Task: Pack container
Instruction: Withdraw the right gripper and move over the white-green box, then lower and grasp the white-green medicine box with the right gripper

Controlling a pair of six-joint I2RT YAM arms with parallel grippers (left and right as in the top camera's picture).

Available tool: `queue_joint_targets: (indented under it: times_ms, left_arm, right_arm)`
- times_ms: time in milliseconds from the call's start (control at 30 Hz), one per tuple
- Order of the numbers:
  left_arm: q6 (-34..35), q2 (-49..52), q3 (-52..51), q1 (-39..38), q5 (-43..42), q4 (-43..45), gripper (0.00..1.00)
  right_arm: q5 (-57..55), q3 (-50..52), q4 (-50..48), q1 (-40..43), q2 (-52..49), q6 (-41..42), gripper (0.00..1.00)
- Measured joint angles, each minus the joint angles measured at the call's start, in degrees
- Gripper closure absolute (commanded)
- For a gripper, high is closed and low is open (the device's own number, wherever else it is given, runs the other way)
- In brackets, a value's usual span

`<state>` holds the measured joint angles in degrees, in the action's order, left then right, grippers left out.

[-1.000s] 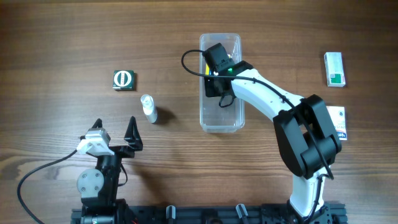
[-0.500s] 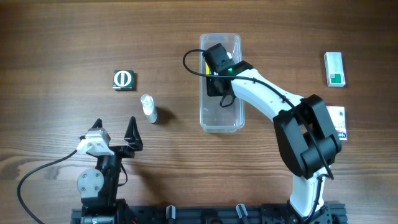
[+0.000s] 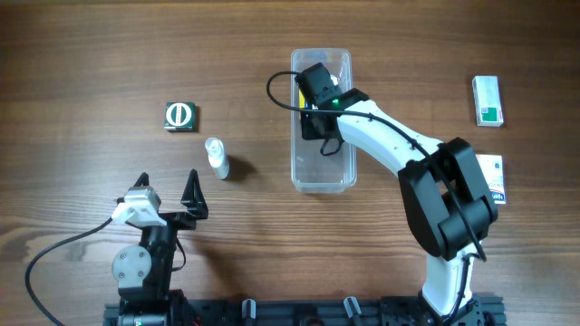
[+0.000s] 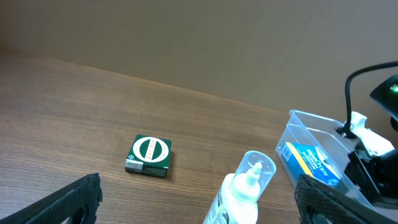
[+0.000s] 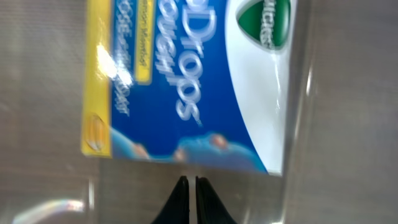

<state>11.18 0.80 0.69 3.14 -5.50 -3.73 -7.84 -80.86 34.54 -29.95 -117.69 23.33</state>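
Note:
The container (image 3: 321,184), a long clear tub, stands at the table's middle; its far corner shows in the left wrist view (image 4: 297,127). A blue and yellow cough-drop box (image 5: 186,74) lies flat on its floor, also seen as the box (image 4: 310,163) through the clear wall. My right gripper (image 3: 314,93) reaches down into the tub, and in its wrist view the right gripper (image 5: 189,182) is shut with nothing between the tips, just short of the box's edge. My left gripper (image 3: 168,187) rests open near the front left. In its own view the left gripper (image 4: 198,183) has the white bottle between its spread fingers, untouched.
A green square box (image 3: 179,116) lies left of the tub, and the white dropper bottle (image 3: 216,158) lies nearer the left gripper. At the right lie a green-and-white box (image 3: 488,100) and a white box (image 3: 494,177) partly behind the right arm.

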Motion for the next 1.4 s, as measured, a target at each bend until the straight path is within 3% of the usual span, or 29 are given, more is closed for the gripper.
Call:
queue_joint_targets:
  times_ms: [233, 333, 533, 667, 833, 900, 1100, 1400]
  left_arm:
    - [0.0, 0.0, 0.0, 0.0, 0.0, 0.0, 0.00]
    - [0.0, 0.0, 0.0, 0.0, 0.0, 0.0, 0.00]
    - [0.0, 0.0, 0.0, 0.0, 0.0, 0.0, 0.00]
    - [0.0, 0.0, 0.0, 0.0, 0.0, 0.0, 0.00]
    - [0.0, 0.0, 0.0, 0.0, 0.0, 0.0, 0.00]
    - [0.0, 0.0, 0.0, 0.0, 0.0, 0.0, 0.00]
    - [0.0, 0.0, 0.0, 0.0, 0.0, 0.0, 0.00]
    - [0.0, 0.0, 0.0, 0.0, 0.0, 0.0, 0.00]
  right_arm:
    - [0.7, -4.6, 9.8, 0.0, 7.3, -0.9, 0.82]
    - [2.4, -5.8, 9.5, 0.0, 16.8, -2.4, 0.66]
    - [-1.1, -7.0, 11.1, 3.0, 37.6, -6.7, 0.21]
    - [-6.9, -7.5, 14.4, 16.7, 44.5, -13.6, 0.11]
    - [-3.6, -7.5, 15.8, 36.1, 39.3, -23.4, 0.09]
    - [0.7, -7.5, 15.1, 41.2, 35.0, -28.0, 0.04]
    - [7.3, -7.5, 11.5, 47.4, 21.8, -35.6, 0.00]
    - [8.0, -7.5, 3.2, 50.0, 4.8, -39.1, 0.00]
